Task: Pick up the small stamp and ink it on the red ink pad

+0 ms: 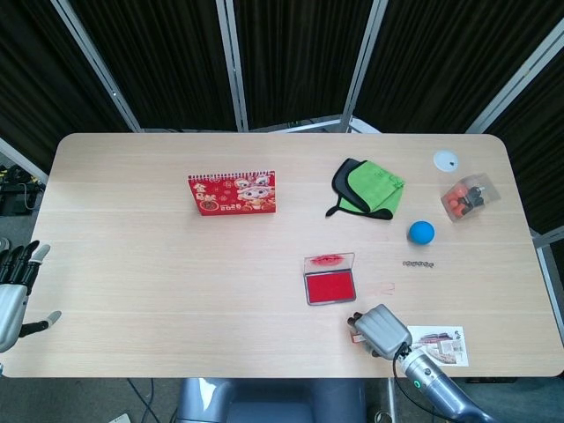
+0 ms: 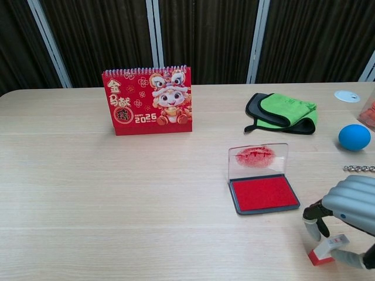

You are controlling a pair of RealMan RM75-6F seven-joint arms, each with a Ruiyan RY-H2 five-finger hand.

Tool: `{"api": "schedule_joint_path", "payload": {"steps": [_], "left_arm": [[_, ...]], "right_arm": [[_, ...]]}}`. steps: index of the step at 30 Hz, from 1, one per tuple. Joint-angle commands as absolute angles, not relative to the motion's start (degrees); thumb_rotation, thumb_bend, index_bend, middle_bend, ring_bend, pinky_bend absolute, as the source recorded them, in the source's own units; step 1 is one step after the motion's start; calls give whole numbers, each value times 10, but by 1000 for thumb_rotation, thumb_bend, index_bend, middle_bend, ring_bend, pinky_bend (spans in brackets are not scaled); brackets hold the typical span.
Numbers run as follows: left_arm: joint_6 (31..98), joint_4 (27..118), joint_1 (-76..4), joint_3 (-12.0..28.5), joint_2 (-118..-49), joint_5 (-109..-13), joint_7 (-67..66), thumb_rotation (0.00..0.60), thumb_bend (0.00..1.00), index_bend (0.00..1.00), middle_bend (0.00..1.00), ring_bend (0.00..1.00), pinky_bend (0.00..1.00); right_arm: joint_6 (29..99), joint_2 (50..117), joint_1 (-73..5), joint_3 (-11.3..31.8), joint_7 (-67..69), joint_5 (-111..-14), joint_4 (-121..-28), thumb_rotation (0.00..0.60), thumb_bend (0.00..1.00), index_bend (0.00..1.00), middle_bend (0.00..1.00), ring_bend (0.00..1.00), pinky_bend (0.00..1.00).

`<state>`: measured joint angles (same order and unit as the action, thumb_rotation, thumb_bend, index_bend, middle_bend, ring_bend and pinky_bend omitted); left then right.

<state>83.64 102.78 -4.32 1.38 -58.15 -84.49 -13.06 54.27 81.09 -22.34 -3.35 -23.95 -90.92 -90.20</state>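
The small stamp (image 2: 324,250), red with a white label, lies on the table at the front right; only its edge (image 1: 357,335) shows in the head view. My right hand (image 2: 350,206) (image 1: 381,330) is curled over it. The thumb touches its right end and a finger (image 2: 314,227) comes down at its left end, but the stamp is not yet pinched between them. The red ink pad (image 2: 263,194) (image 1: 330,285) sits open just left of and beyond the hand, its clear lid upright. My left hand (image 1: 16,286) hangs open off the table's left edge, holding nothing.
A blue ball (image 2: 354,137) and a short bead chain (image 2: 358,168) lie beyond the right hand. Further back are a green cloth (image 1: 368,189), a red desk calendar (image 1: 232,193), a clear box of small items (image 1: 467,197) and a white disc (image 1: 446,159). A printed card (image 1: 441,343) lies right of the hand.
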Motion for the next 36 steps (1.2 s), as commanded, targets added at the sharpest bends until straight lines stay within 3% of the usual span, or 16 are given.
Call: {"api": "schedule_joint_path", "payload": {"steps": [1,7,12,20,28,36], "left_arm": [[836,1028,-44,14,-582,-844,-131,600,0,0,0,0,0],[835,1028,-44,13,-583,-844,-134,600,0,0,0,0,0],[834,1028,-45,13,-583,-843,-136,600,0,0,0,0,0],[833,1029,-46,13,-584,-840,-136,600,0,0,0,0,0],[826,1028,-50,17,-584,-830,-136,600,0,0,0,0,0],[817,1028,-56,23,-585,-811,-141,600,0,0,0,0,0]], "right_arm": [[541,808,-226,-36,-242,-906,-902,600,333,477,509,785,1000],[547,803,-229,-37,-231,-904,-904,600,386,574,596,785,1000],[560,796,-232,-35,-199,-911,-912,600,406,582,599,785,1000],[578,762,-251,8,-151,-889,-946,600,443,583,599,785,1000],[524,772,-297,72,-146,-783,-941,600,474,583,599,786,1000],[480,802,-335,91,-180,-693,-920,600,483,586,601,785,1000]]}}
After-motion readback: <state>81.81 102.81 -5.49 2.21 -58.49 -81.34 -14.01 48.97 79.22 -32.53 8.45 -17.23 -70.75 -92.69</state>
